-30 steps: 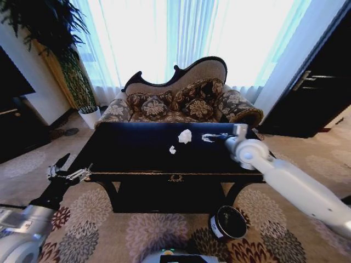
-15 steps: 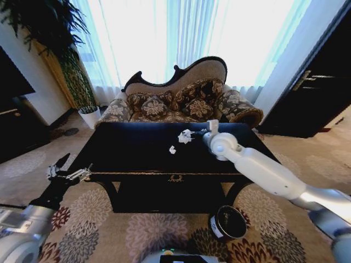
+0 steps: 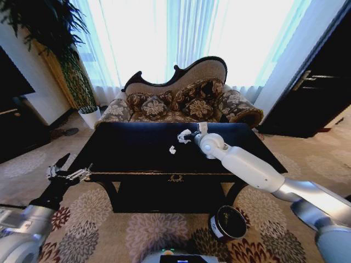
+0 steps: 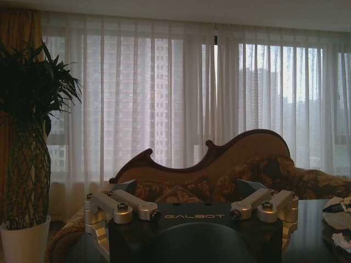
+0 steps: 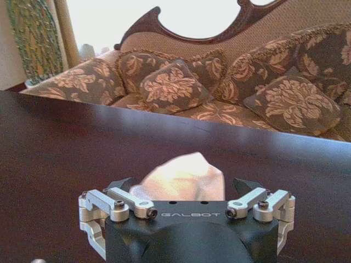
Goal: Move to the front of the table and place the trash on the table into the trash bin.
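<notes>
The left tool hangs off the left front corner of the surface, raised well above its edge and well apart from any trash; its fingers stand wide apart with nothing between them, as the left wrist view also shows. Past that tool in the wrist view stand the plant pot and the sofa.

On the surface, a small white scrap lies just left of and nearer than the right tool. The right tool reaches over the far middle of the surface, its arm stretching in from the right. In the right wrist view the tool is spread wide around the white paper wad, which sits between its two fingers on the dark top; whether the fingers touch the paper cannot be told. Beyond the wad, the sofa cushions rise behind the far edge.

The bin stands on the carpet in front of the surface, below and right of the right tool, near the right front leg.
</notes>
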You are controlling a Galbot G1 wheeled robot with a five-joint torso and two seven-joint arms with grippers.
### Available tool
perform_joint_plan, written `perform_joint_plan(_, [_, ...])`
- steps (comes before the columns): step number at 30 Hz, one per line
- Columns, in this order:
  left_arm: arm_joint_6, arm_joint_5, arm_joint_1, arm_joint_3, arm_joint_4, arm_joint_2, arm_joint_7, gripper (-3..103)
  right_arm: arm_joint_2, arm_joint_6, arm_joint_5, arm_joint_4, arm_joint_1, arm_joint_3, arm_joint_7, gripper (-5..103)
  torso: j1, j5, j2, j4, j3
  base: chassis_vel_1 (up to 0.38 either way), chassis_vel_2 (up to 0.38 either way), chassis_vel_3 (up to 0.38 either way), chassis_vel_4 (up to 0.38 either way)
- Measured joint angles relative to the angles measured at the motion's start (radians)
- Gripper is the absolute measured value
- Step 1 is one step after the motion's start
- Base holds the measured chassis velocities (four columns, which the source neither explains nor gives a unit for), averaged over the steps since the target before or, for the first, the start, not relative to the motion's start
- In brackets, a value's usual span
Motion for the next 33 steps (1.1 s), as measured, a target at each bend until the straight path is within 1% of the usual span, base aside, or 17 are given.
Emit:
perform_joint_plan(6, [0.000, 0.000, 0.000, 0.000, 0.000, 0.000, 0.000, 100, 0.006, 0.009, -0.015, -0.024, -0.021, 0.012, -0.015, 100, 0.000, 0.0001, 0.000, -0.0002, 0.000, 0.000, 0.000, 0.000, 0.000])
perform_joint_plan(7, [0.000, 0.000, 0.000, 0.000, 0.000, 0.000, 0.000, 100, 0.007, 0.009, -0.015, -0.024, -0.022, 0.012, -0.015, 103, 0.000, 0.0000, 0.000, -0.0002, 0.000, 0.000, 0.000, 0.000, 0.000])
perform_joint_plan(12, [0.000, 0.000, 0.000, 0.000, 0.000, 0.000, 0.000, 100, 0.017, 0.013, -0.015, -0.024, -0.028, 0.012, -0.014, 95, 0.000, 0.0000, 0.000, -0.0001, 0.000, 0.000, 0.000, 0.000, 0.000])
perform_joint_plan(14, [0.000, 0.000, 0.000, 0.000, 0.000, 0.000, 0.000, 100, 0.018, 0.016, -0.016, -0.024, -0.030, 0.011, -0.013, 84, 0.000, 0.0000, 0.000, -0.0001, 0.000, 0.000, 0.000, 0.000, 0.000])
perform_joint_plan(15, [0.000, 0.000, 0.000, 0.000, 0.000, 0.000, 0.000, 100, 0.018, 0.016, -0.016, -0.024, -0.030, 0.011, -0.013, 84, 0.000, 0.0000, 0.000, -0.0001, 0.000, 0.000, 0.000, 0.000, 0.000])
perform_joint_plan(17, [0.000, 0.000, 0.000, 0.000, 0.000, 0.000, 0.000, 100, 0.018, 0.018, -0.016, -0.022, -0.031, 0.011, -0.013, 73, 0.000, 0.0000, 0.000, -0.0001, 0.000, 0.000, 0.000, 0.000, 0.000])
perform_joint_plan(18, [0.000, 0.000, 0.000, 0.000, 0.000, 0.000, 0.000, 100, 0.018, 0.018, -0.016, -0.020, -0.033, 0.011, -0.013, 73, 0.000, 0.0000, 0.000, -0.0001, 0.000, 0.000, 0.000, 0.000, 0.000])
perform_joint_plan(19, [0.000, 0.000, 0.000, 0.000, 0.000, 0.000, 0.000, 100, 0.016, 0.020, -0.016, -0.016, -0.035, 0.012, -0.013, 68, 0.000, 0.0000, 0.000, 0.0000, 0.000, 0.000, 0.000, 0.000, 0.000])
perform_joint_plan(20, [0.000, 0.000, 0.000, 0.000, 0.000, 0.000, 0.000, 100, 0.016, 0.020, -0.016, -0.016, -0.035, 0.012, -0.013, 68, 0.000, 0.0000, 0.000, 0.0000, 0.000, 0.000, 0.000, 0.000, 0.000])
perform_joint_plan(22, [0.000, 0.000, 0.000, 0.000, 0.000, 0.000, 0.000, 100, 0.013, 0.022, -0.015, -0.011, -0.038, 0.015, -0.012, 57, 0.000, 0.0000, 0.000, 0.0000, 0.000, 0.000, 0.000, 0.000, 0.000])
perform_joint_plan(23, [0.000, 0.000, 0.000, 0.000, 0.000, 0.000, 0.000, 100, 0.012, 0.023, -0.015, -0.008, -0.039, 0.017, -0.012, 57, 0.000, 0.0000, 0.000, -0.0001, 0.000, 0.000, 0.000, 0.000, 0.000])
perform_joint_plan(24, [0.000, 0.000, 0.000, 0.000, 0.000, 0.000, 0.000, 100, 0.009, 0.025, -0.014, -0.003, -0.042, 0.021, -0.011, 47, 0.000, 0.0000, 0.000, -0.0001, 0.000, 0.000, 0.000, 0.000, 0.000])
perform_joint_plan(26, [0.000, 0.000, 0.000, 0.000, 0.000, 0.000, 0.000, 100, 0.007, 0.025, -0.013, 0.001, -0.044, 0.023, -0.011, 47, 0.000, 0.0000, 0.000, -0.0001, 0.000, 0.000, 0.000, 0.000, 0.000])
perform_joint_plan(30, [0.000, 0.000, 0.000, 0.000, 0.000, 0.000, 0.000, 100, -0.002, 0.028, -0.007, 0.016, -0.047, 0.032, -0.009, 25, 0.000, 0.0000, 0.000, -0.0001, 0.000, 0.000, 0.000, 0.000, 0.000])
perform_joint_plan(31, [0.000, 0.000, 0.000, 0.000, 0.000, 0.000, 0.000, 100, -0.002, 0.028, -0.007, 0.016, -0.047, 0.032, -0.009, 25, 0.000, 0.0000, 0.000, -0.0001, 0.000, 0.000, 0.000, 0.000, 0.000])
perform_joint_plan(32, [0.000, 0.000, 0.000, 0.000, 0.000, 0.000, 0.000, 100, -0.004, 0.028, -0.006, 0.019, -0.048, 0.034, -0.008, 19, 0.000, 0.0000, 0.000, -0.0001, 0.000, 0.000, 0.000, 0.000, 0.000])
perform_joint_plan(33, [0.000, 0.000, 0.000, 0.000, 0.000, 0.000, 0.000, 100, -0.006, 0.029, -0.005, 0.023, -0.048, 0.036, -0.008, 19, 0.000, 0.0000, 0.000, -0.0001, 0.000, 0.000, 0.000, 0.000, 0.000])
